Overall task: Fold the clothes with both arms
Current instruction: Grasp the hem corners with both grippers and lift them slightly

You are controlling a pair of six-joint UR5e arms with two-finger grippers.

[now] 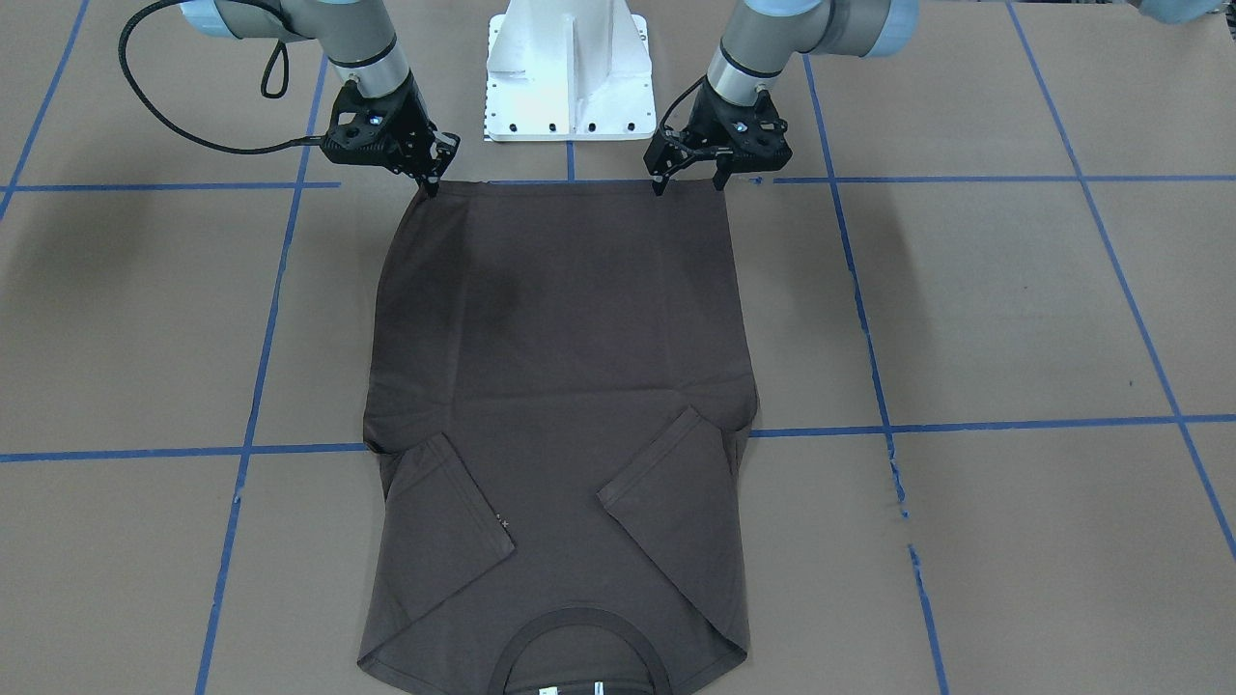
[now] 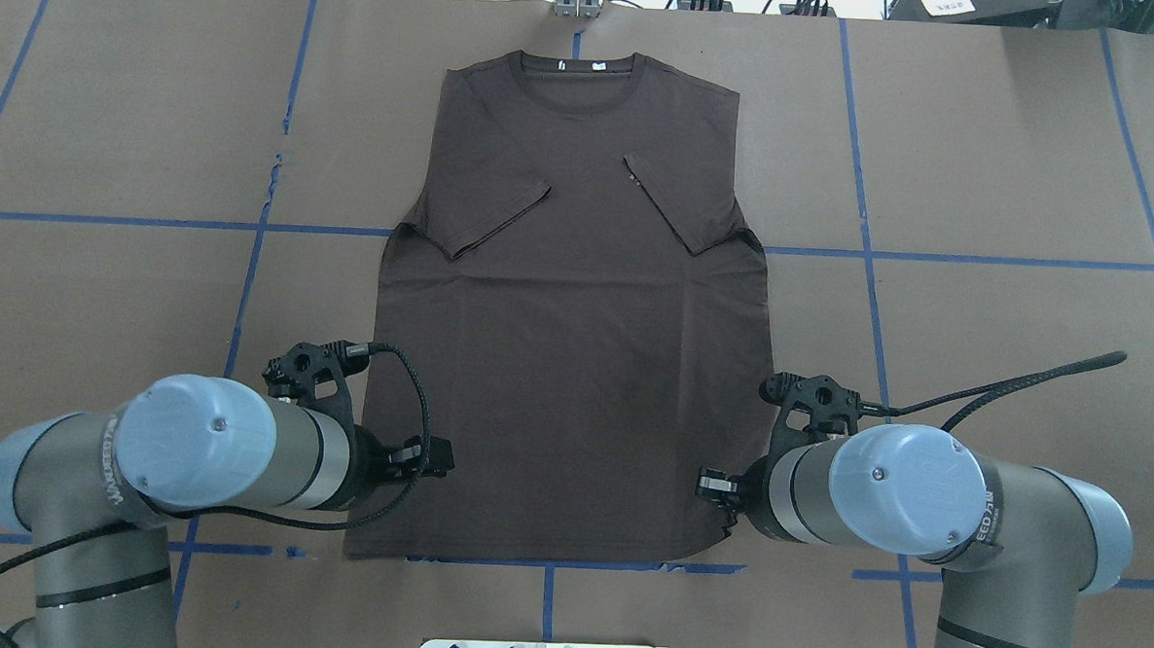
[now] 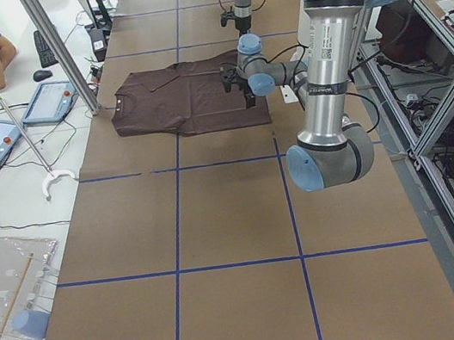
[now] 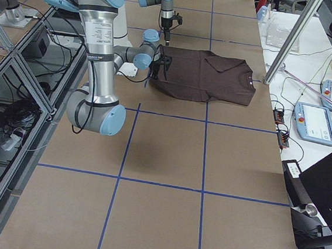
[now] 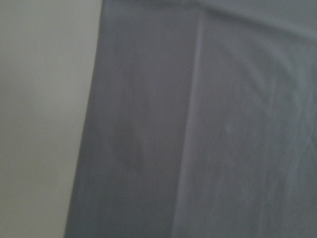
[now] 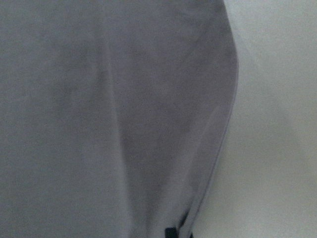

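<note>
Blurred grey-brown fabric (image 6: 109,114) fills the left and centre; its curved edge meets the pale table surface (image 6: 277,148) on the right.

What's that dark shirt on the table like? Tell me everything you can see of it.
The T-shirt is dark grey-brown soft cloth with a round ribbed collar and small white neck tag. It lies on the brown table with one hem corner lifted at the right gripper, collar away from the robot, both short sleeves folded inward over the chest. The left gripper and right gripper stand at its two hem corners; the right one grips the cloth.
</note>
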